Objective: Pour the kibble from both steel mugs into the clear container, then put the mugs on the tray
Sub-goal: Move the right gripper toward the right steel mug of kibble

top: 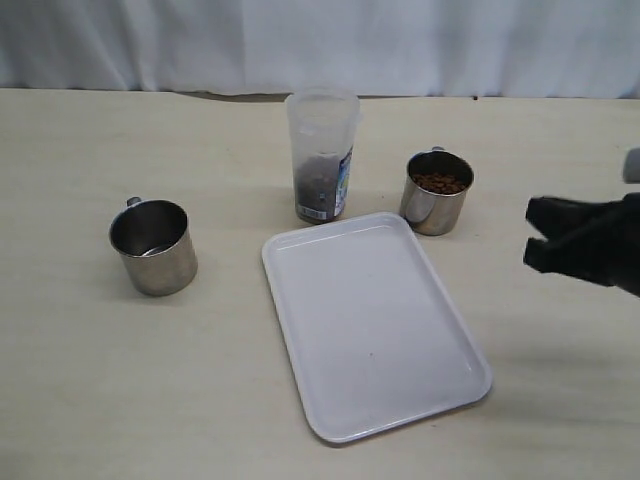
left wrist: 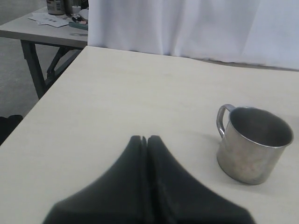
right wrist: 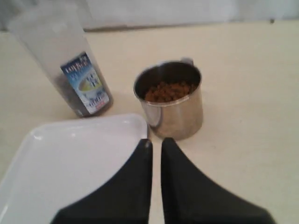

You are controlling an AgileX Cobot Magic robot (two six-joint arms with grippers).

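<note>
- Pale worktop [top: 100,390] beneath everything.
- Flat white rectangular plastic tray [top: 375,320] at centre.
- Tall translucent labelled container [top: 322,140] just behind tray.
- Shiny left steel mug [top: 153,250] and right steel mug [top: 432,212] flanking tray; brown kibble pellets [top: 438,183] inside right one.
- Black left tool [left wrist: 145,138] and right tool [right wrist: 156,142] closed, gripping nothing.

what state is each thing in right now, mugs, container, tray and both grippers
left steel mug: upright, no kibble seen inside
right steel mug: upright, kibble inside
clear container: upright, some kibble in its lower part
tray: lying flat, nothing on it
left gripper: shut, holding nothing
right gripper: shut, holding nothing
</note>
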